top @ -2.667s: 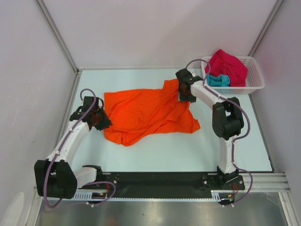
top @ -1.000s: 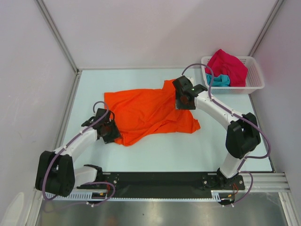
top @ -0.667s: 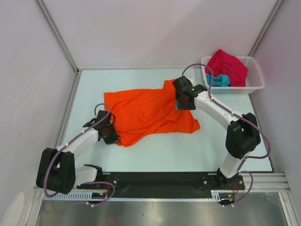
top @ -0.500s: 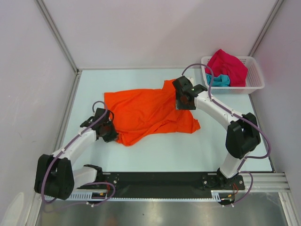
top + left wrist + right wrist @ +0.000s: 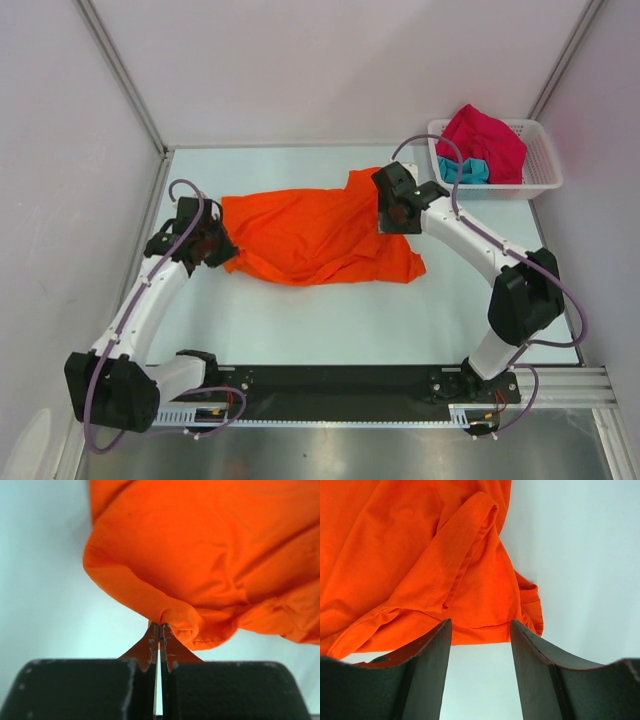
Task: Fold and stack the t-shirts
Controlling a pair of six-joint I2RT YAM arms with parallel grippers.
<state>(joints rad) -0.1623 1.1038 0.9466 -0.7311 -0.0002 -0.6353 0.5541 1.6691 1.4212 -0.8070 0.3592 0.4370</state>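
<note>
A bright orange t-shirt (image 5: 315, 235) lies crumpled in the middle of the table. My left gripper (image 5: 222, 250) is at its left edge, shut on a pinched fold of the orange cloth (image 5: 159, 627), and the shirt (image 5: 210, 555) bunches just beyond the tips. My right gripper (image 5: 393, 222) hangs over the shirt's right side. It is open, with the hem (image 5: 485, 625) just beyond its fingertips (image 5: 481, 625) and nothing between them. A crimson-pink t-shirt (image 5: 485, 140) and a teal t-shirt (image 5: 463, 170) lie heaped in the basket.
The white lattice basket (image 5: 540, 180) stands in the far right corner against the wall. Grey walls close in the table on the left, back and right. The black rail with both arm bases (image 5: 340, 385) runs along the near edge.
My left gripper closed on the shirt's near-left corner and lifted it. The right arm rose and shifted and stayed open.
</note>
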